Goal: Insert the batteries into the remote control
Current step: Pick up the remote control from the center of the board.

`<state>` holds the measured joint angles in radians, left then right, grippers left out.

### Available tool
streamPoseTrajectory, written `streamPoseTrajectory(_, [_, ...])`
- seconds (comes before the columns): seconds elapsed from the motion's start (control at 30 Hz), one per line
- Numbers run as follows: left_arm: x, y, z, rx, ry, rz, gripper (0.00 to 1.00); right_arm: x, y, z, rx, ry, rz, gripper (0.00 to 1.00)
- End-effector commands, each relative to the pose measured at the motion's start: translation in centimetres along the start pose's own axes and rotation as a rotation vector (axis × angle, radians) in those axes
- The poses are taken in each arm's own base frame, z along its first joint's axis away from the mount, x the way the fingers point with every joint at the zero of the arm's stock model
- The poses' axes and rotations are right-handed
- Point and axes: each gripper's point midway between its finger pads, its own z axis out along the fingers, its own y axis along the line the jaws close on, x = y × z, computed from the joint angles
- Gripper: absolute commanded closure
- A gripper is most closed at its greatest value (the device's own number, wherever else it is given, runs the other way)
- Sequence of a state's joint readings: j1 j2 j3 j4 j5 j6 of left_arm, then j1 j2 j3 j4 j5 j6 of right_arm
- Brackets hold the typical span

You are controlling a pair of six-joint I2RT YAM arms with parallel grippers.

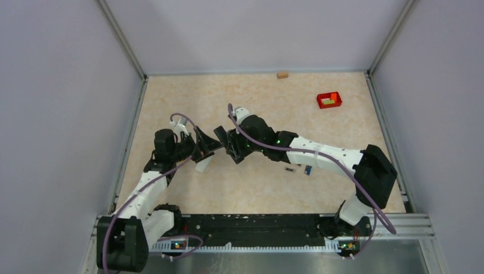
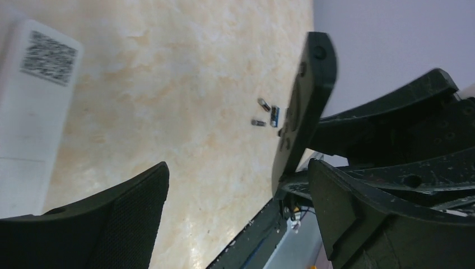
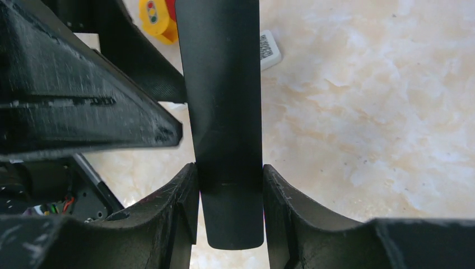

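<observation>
My right gripper (image 1: 226, 146) (image 3: 229, 188) is shut on a long flat black remote control (image 3: 224, 84) and holds it off the table. The remote also shows upright in the left wrist view (image 2: 305, 95). My left gripper (image 1: 206, 145) (image 2: 235, 216) is open, its jaws just short of the remote. Two dark batteries with pale ends (image 2: 263, 104) (image 2: 258, 122) and a small blue piece (image 2: 274, 116) lie on the table under the right forearm. In the top view they show as a dark one (image 1: 290, 169) and the blue piece (image 1: 308, 169).
A white flat piece with a code label (image 1: 202, 165) (image 2: 33, 112) (image 3: 269, 49) lies below the left gripper. A yellow toy (image 3: 157, 20) sits near it. A red bin (image 1: 329, 100) and a wooden block (image 1: 282, 74) are at the back.
</observation>
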<state>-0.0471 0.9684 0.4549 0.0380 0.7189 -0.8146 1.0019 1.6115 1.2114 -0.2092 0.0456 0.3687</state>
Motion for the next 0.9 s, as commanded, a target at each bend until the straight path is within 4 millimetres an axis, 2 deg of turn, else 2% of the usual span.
streamPoseTrajectory(0.0, [-0.4,-4.9,0.4,0.187,0.017,0.121,0.05,-2.6,2.8,-1.0,-0.115,-0.059,0.030,0.64])
streamPoseTrajectory(0.13, [-0.3,-5.6,0.8,0.208,0.009,0.125,0.11,-3.0,3.2,-1.0,-0.122,-0.047,0.047,0.64])
streamPoseTrajectory(0.23, [-0.2,-5.4,1.2,0.193,0.008,0.117,0.25,-3.2,3.8,-1.1,-0.153,-0.052,0.039,0.64])
streamPoseTrajectory(0.3, [-0.2,-5.3,1.4,0.188,0.011,0.107,0.38,-3.2,4.1,-1.1,-0.173,-0.049,0.023,0.64])
streamPoseTrajectory(0.5, [-0.7,-5.2,1.6,0.177,-0.009,0.090,0.60,-3.0,4.1,-0.6,-0.176,-0.024,-0.008,0.64])
streamPoseTrajectory(0.6, [-0.7,-5.0,1.8,0.167,-0.010,0.085,0.60,-2.8,4.1,-0.2,-0.176,-0.012,-0.018,0.64])
streamPoseTrajectory(0.7, [-0.9,-4.9,1.8,0.156,-0.012,0.079,0.40,-2.5,3.9,0.1,-0.163,0.003,-0.028,0.65])
streamPoseTrajectory(0.73, [-1.0,-4.9,1.9,0.153,-0.015,0.074,0.38,-2.3,3.8,0.2,-0.158,0.007,-0.032,0.65])
streamPoseTrajectory(0.8, [-1.3,-4.8,1.9,0.146,-0.031,0.069,0.39,-2.1,3.4,0.3,-0.146,0.016,-0.039,0.65])
streamPoseTrajectory(0.87, [-1.5,-4.8,1.8,0.142,-0.042,0.070,0.44,-2.0,3.3,0.3,-0.140,0.018,-0.045,0.65])
